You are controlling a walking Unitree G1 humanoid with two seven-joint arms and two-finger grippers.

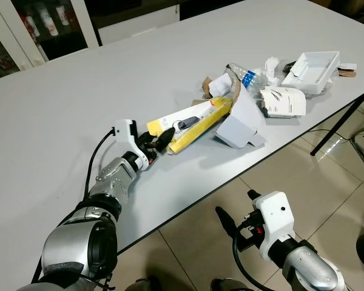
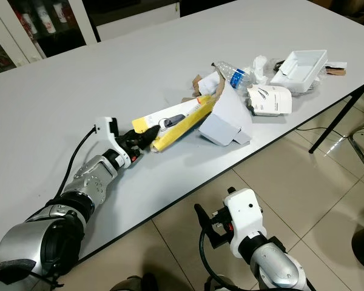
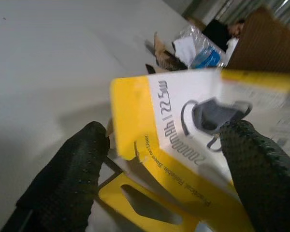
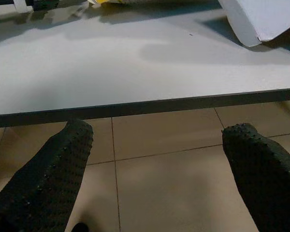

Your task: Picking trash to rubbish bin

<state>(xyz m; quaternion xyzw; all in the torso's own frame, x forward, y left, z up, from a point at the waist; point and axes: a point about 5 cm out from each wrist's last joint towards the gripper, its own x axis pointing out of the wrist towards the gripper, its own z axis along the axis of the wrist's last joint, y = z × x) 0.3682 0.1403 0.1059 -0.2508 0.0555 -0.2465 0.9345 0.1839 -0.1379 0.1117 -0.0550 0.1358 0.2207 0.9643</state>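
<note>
Left claw (image 1: pixel 159 143) reaches out over the grey desk (image 1: pixel 79 97) with its fingers spread wide, one on each side of the near end of a flat yellow package (image 1: pixel 191 124); in the left wrist view the two black fingers (image 3: pixel 67 179) stand either side of the yellow and white card without yet pressing on it, so the package looks framed rather than held. Just beyond the claw, touching the far end of the package, lies a folded white carton (image 1: pixel 242 124); past that are scraps of brown cardboard (image 1: pixel 215 85), a crushed clear bottle (image 1: pixel 247 76) with a blue label, a white printed bag (image 1: pixel 282 101) and, farthest off, a white tray (image 1: pixel 315 70) near the desk's near edge. Right claw (image 1: pixel 236 227) hangs just past the desk edge over the tiled floor (image 1: pixel 279 170), its fingers apart and empty; the right wrist view looks past the desk rim at bare tiles.

Judging from this, the task is at its very start: all the rubbish lies on the desk; nothing is lifted; a black bin stands on the floor to the right. What seems left is to close on the yellow package, carry it off to the bin, then return for the rest of the heap.
</note>
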